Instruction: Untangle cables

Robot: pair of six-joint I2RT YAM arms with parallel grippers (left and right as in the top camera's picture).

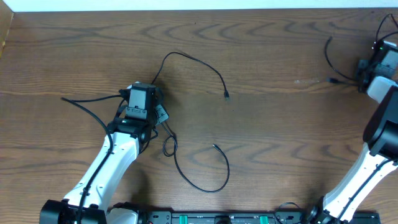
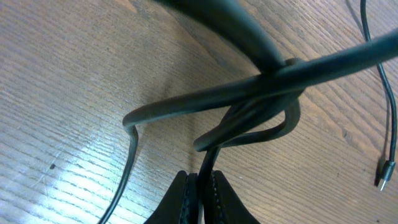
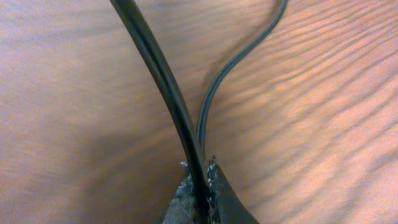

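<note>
You're over a dark brown wood-grain table (image 1: 280,50) with a pale strip (image 1: 186,5) along the top edge. Your left gripper (image 2: 200,182), centre-left overhead, is pinched on a thin, smooth black cable (image 2: 209,158) beneath a knotted loop (image 2: 267,106); its slack curls toward mid-frame. Your right gripper (image 3: 200,177), far upper right of that view, clamps another round, matte black cord (image 3: 163,84).

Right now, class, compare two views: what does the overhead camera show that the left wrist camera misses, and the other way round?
Only overhead: the right pincer at the far table corner with its own black cable. Only left wrist: the knot of black cabling just ahead of the shut left pincer, which grips one strand. Both: the wooden table and a thin cable ending in a plug.
</note>
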